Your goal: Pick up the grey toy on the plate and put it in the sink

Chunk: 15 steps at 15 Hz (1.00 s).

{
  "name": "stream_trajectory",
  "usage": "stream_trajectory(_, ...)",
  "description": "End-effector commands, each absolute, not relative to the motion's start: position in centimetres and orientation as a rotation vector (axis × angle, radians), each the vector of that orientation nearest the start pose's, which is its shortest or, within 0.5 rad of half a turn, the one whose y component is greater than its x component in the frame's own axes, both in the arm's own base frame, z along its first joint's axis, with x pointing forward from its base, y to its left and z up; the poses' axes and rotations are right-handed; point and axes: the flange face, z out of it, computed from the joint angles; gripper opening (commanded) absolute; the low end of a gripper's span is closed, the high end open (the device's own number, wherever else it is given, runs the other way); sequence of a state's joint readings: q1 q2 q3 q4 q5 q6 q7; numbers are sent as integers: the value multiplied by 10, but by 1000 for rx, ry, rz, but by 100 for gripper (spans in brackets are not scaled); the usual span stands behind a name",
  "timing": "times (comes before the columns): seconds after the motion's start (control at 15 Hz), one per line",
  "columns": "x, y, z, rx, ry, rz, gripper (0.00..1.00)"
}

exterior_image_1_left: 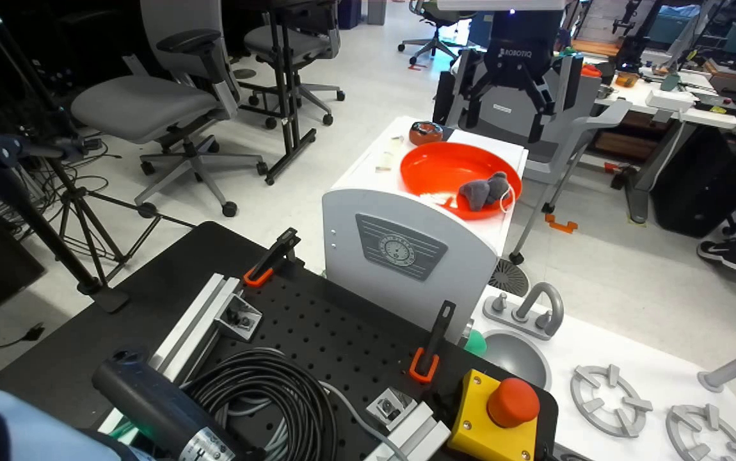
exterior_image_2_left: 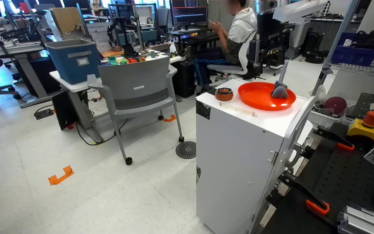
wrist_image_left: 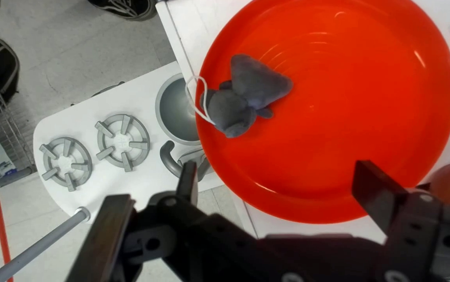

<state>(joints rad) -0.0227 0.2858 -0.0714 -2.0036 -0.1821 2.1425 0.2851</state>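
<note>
The grey toy [exterior_image_1_left: 484, 192] is a dark grey plush lump with a thin white loop. It lies inside the orange plate [exterior_image_1_left: 438, 168], near the rim on the sink side. Toy [exterior_image_2_left: 280, 91] and plate [exterior_image_2_left: 261, 97] also show in an exterior view, and toy [wrist_image_left: 244, 94] and plate [wrist_image_left: 338, 117] in the wrist view. The plate sits on a tall white cabinet. The grey round sink [exterior_image_1_left: 516, 360] is lower, beside the cabinet; the plate partly covers it in the wrist view [wrist_image_left: 176, 109]. My gripper [exterior_image_1_left: 504, 121] is open and empty above the plate; its fingers [wrist_image_left: 276, 172] are wide apart.
A brown-orange ring-shaped object [exterior_image_1_left: 425, 132] stands beside the plate. A grey curved panel [exterior_image_1_left: 400, 243] rises at the cabinet's edge. A grey faucet [exterior_image_1_left: 537, 310] stands by the sink, with burner grates [exterior_image_1_left: 611, 400] beyond. A grey chair [exterior_image_2_left: 135, 87] stands near the cabinet.
</note>
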Motion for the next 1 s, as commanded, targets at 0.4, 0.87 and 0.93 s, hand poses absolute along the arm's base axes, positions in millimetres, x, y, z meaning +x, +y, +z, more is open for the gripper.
stream_trajectory(0.4, 569, -71, 296, -3280, 404, 130, 100)
stream_trajectory(0.87, 572, -69, 290, -3281, 420, 175, 100)
stream_trajectory(0.93, 572, -69, 290, -3281, 420, 175, 100)
